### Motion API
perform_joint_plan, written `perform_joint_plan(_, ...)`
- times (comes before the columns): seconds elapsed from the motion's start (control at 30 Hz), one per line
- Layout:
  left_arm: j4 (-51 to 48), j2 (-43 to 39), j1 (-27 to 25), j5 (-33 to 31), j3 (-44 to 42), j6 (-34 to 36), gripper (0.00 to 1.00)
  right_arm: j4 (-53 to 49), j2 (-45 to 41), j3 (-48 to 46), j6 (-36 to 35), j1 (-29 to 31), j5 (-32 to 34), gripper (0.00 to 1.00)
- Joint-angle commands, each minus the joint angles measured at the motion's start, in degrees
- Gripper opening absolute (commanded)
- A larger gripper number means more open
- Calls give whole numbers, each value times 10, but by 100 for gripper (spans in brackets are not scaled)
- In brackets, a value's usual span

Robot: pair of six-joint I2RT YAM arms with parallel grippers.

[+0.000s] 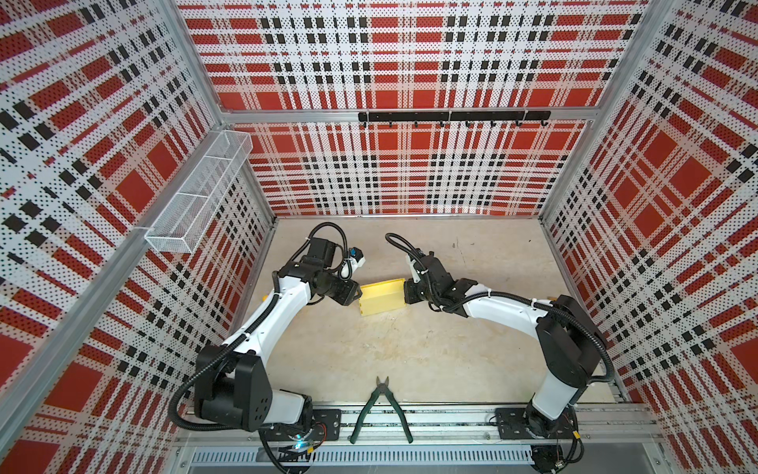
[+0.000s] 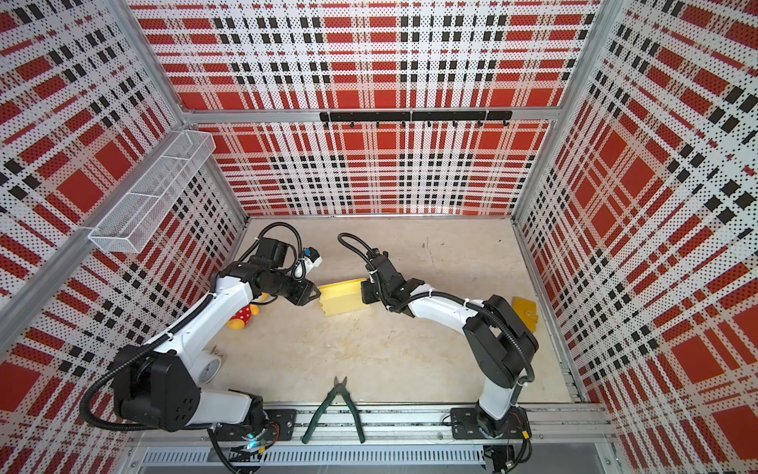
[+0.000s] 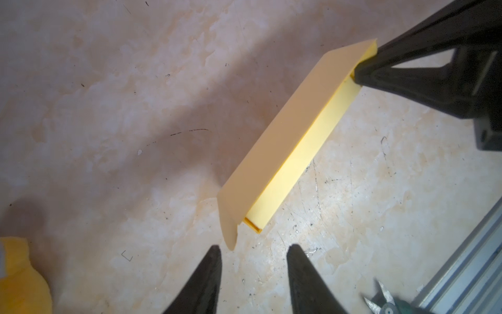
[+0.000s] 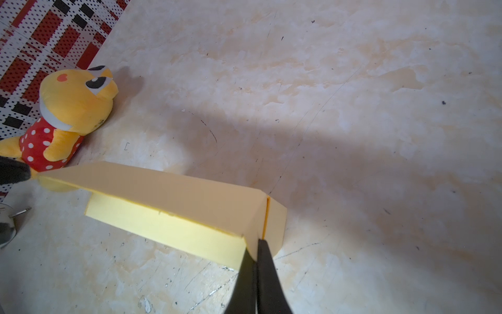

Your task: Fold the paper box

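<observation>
We find the paper box [image 1: 381, 297] held above the table [image 1: 471, 353] about midway between the two arms, its long side running from one arm toward the other; it is a pale yellow, shallow oblong, partly folded, with a broad top panel slanting over the lighter front wall and not lying flat on it.

The right fingers [image 4: 264, 261] are pressed together on the box's end; they pinch the cardboard at the corner where the top panel meets a side flap, just beside an orange crease line.

The left fingers [image 3: 212, 271] stand apart with nothing between them; they sit just short of the opposite end of the box, where a rounded flap hangs down close to one fingertip without touching it.

A yellow plush toy [image 4: 70, 119] in a red polka-dot dress sits near the plaid wall on the left arm's side, apart from the box. Green-handled cutters [image 1: 381, 406] lie at the front edge of the table, handles spread across the metal rail. In a top view a small orange-yellow flat piece [image 2: 525, 312] rests by the right wall, partly behind the right arm's elbow.
</observation>
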Motion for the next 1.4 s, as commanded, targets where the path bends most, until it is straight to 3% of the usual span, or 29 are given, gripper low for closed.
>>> perform_joint_plan(0.0,33,6,5,-15,-9,-25,42,-49,17,2,11,6,-3,0)
perform_joint_plan(0.27,39,17,3,-5,-17,-69,27,-54,19,12,11,8,-3,0)
perform_joint_plan(0.53,21,17,5,-10,-18,-68,29,-64,23,24,11,9,-3,0)
perform_joint_plan(0.87,3,27,4,20,16,-111,2,-66,31,30,11,11,-5,0)
perform_joint_plan(1.03,-1,40,13,44,37,-162,0,-65,36,31,11,12,-7,0)
perform_joint_plan(1.37,15,54,36,157,32,-268,0,-67,41,31,11,12,-8,0)
